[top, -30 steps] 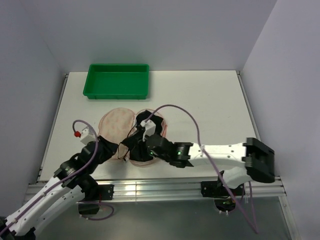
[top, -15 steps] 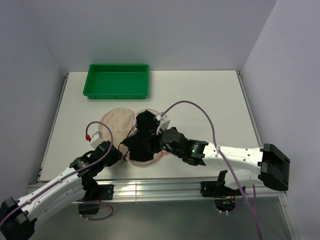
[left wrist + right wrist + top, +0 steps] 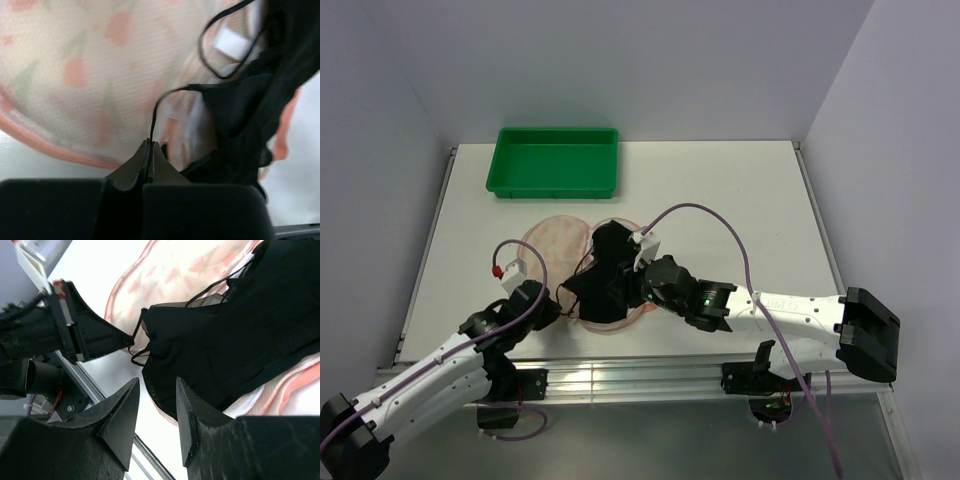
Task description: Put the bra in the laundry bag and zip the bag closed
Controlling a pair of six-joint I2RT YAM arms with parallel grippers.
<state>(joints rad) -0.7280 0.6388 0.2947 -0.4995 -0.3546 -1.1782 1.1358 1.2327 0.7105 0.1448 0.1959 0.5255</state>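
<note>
The pink laundry bag lies open in the middle of the table. The black bra is spread over its right half. My left gripper sits at the bag's near edge, shut on a thin black bra strap. The left wrist view shows the jaws pinched on the strap over the bag's printed mesh. My right gripper is open and empty just right of the bra. In the right wrist view its fingertips hover above the bra's near edge, with the bag beyond.
A green plastic tray stands at the back left. The table's near edge with its metal rail lies just below the bag. Purple cables loop over both arms. My left gripper shows in the right wrist view.
My right gripper has moved slightly to the right, leaving the bra spread on the bag's right half. My left arm has shifted slightly, now pinching the strap.
</note>
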